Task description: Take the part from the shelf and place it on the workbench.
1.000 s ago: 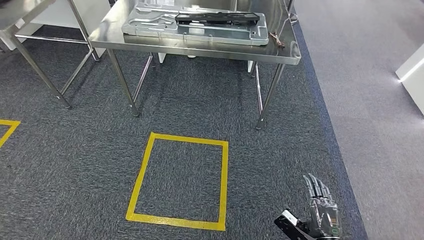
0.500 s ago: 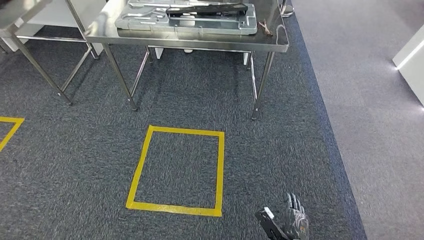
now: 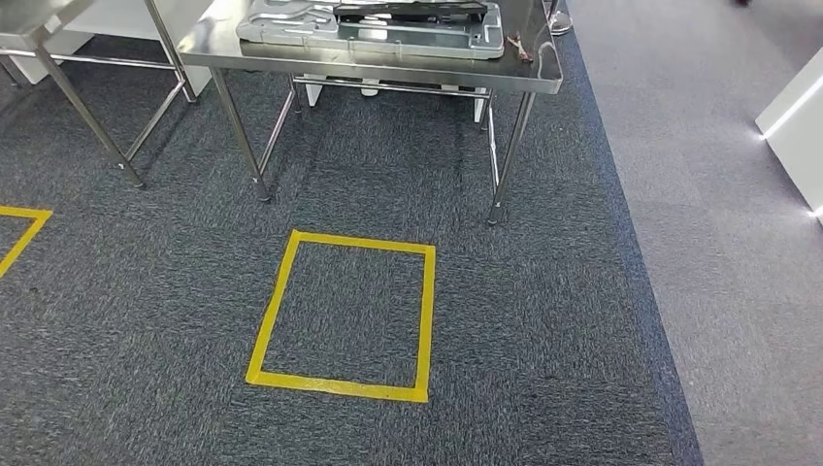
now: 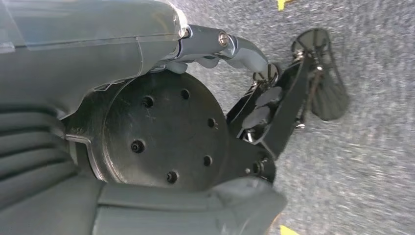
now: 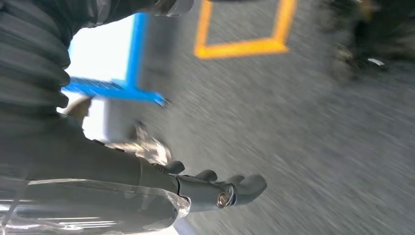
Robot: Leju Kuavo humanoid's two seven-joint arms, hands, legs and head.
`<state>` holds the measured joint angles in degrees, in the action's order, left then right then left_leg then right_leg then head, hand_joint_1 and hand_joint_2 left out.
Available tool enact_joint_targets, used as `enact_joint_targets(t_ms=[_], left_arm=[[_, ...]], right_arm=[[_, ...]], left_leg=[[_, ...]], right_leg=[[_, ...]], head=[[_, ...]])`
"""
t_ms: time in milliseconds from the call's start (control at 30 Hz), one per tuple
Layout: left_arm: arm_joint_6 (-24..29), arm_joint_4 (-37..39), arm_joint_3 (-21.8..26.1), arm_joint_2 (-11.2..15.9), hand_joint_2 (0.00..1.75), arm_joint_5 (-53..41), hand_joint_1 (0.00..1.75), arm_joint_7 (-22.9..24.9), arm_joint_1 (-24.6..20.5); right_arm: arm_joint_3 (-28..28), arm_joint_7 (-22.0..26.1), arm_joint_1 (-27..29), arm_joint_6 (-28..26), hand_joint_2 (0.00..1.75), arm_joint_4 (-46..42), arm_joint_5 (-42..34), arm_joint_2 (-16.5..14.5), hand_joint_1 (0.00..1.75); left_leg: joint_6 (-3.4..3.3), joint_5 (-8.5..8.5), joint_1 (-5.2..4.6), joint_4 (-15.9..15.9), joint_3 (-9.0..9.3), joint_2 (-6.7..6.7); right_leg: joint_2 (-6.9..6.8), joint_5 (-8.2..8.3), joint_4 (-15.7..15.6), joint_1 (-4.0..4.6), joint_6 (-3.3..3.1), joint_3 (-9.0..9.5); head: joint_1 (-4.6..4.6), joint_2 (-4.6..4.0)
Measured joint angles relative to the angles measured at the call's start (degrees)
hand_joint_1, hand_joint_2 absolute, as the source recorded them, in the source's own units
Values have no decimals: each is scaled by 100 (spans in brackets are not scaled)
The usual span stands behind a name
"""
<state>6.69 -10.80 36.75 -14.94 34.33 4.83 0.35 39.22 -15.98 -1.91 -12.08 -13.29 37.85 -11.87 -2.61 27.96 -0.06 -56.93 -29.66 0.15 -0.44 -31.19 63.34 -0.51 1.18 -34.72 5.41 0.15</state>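
Observation:
The steel workbench (image 3: pixel 388 74) stands ahead at the top of the head view. A flat silver pressed-metal part (image 3: pixel 291 29) lies on it, with a long black part (image 3: pixel 408 12) lying on top. My right hand (image 5: pixel 215 190) hangs beside my body over the carpet, its fingers stretched out with nothing in them. My left hand (image 4: pixel 235 46) hangs low too; its grey thumb sticks out straight and holds nothing.
A yellow taped square (image 3: pixel 342 316) marks the grey carpet in front of the workbench. A second steel table (image 3: pixel 58 53) stands at the left, beside another yellow mark (image 3: pixel 19 233). A lighter floor strip (image 3: pixel 718 243) and a white edge (image 3: pixel 791 126) lie to the right.
The whole picture has shifted: the workbench sits higher and nearer the top edge, so the camera has moved. My right hand has dropped out of the head view's bottom edge.

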Motion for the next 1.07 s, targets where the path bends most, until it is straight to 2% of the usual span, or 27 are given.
enact_joint_targets(t_ms=[67, 100, 133, 167, 233, 267, 300, 367, 433, 500, 567, 667, 1067], left_arm=[[-39, -55, -125, 55, 175, -116, 0, 149, -4], [-57, -91, -202, 76, 175, -188, 0, 182, -5], [-73, -133, -282, 94, 175, -267, 0, 193, -6], [-85, -179, -357, 109, 175, -346, 0, 194, -6], [-139, -295, -517, 134, 87, -507, 0, 180, -35], [-173, -354, -601, 150, 44, -587, 0, 163, -69], [-208, -412, -691, 169, 0, -670, 0, 144, -111], [-246, -503, -877, 228, 0, -848, 0, 102, -171], [-273, -568, -1067, 311, 0, -1036, 0, 62, -178], [-301, -613, -1248, 397, 0, -1218, 0, 22, -140], [-326, -655, -1437, 482, 0, -1399, 0, -17, -60], [-369, -713, -1720, 623, 0, -1682, 0, -81, 69], [-535, -915, -2756, 1092, 0, -2729, 0, -316, 489]], right_arm=[[-12, -128, 49, 98, 175, 77, -115, -3, 0], [-44, -123, 88, 133, 175, 108, -190, 4, 0], [-86, -105, 134, 163, 175, 143, -274, 13, 0], [-133, -77, 184, 192, 175, 175, -358, 28, 0], [-259, 0, 289, 249, 175, 226, -542, 74, 0], [-332, 46, 337, 278, 131, 243, -635, 101, 0], [-414, 94, 378, 305, 87, 254, -733, 129, 0], [-592, 194, 444, 361, 0, 263, -928, 185, 0], [-798, 295, 489, 422, 0, 253, -1133, 242, 0], [-1012, 393, 529, 480, 0, 221, -1334, 301, 0], [-1228, 493, 571, 537, 0, 169, -1535, 368, 0], [-1575, 644, 608, 629, 0, 64, -1845, 470, 0], [-2862, 1204, 788, 966, 0, -439, -2992, 825, 0]], left_leg=[[-25, -46, -14, -12, -75, 8], [-23, -64, -22, -22, -105, 11], [-18, -75, -26, -32, -127, 13], [-13, -83, -27, -43, -139, 13], [7, -95, -31, -62, -152, 8], [26, -104, -37, -69, -161, 2], [55, -115, -39, -74, -173, -1], [119, -137, -36, -67, -189, 3], [72, -134, -37, -41, -190, 16], [53, -143, -35, -24, -193, 22], [121, -170, -21, -19, -196, 22], [153, -193, -9, -17, -208, 20], [189, -212, -3, -17, -222, 20]], right_leg=[[9, -387, 730, -19, 46, -305], [11, -467, 973, -23, 57, -389], [12, -430, 1009, -24, 57, -370], [12, -292, 811, -23, 47, -233], [14, 48, 0, -10, -12, 244], [14, 152, -343, 6, -50, 425], [16, 198, -558, 25, -86, 528], [25, 220, -646, 54, -133, 537], [36, 254, -689, 54, -125, 542], [39, 271, -712, 57, -116, 542], [37, 275, -701, 73, -142, 528], [35, 284, -682, 84, -165, 506], [34, 281, -651, 87, -187, 472]], head=[[1, 0], [1, 0], [1, 0], [1, 0], [0, 0], [0, 0], [-1, 0], [-1, 0], [-1, 0], [-2, 0], [-2, 0], [-2, 0], [-1, 0]])
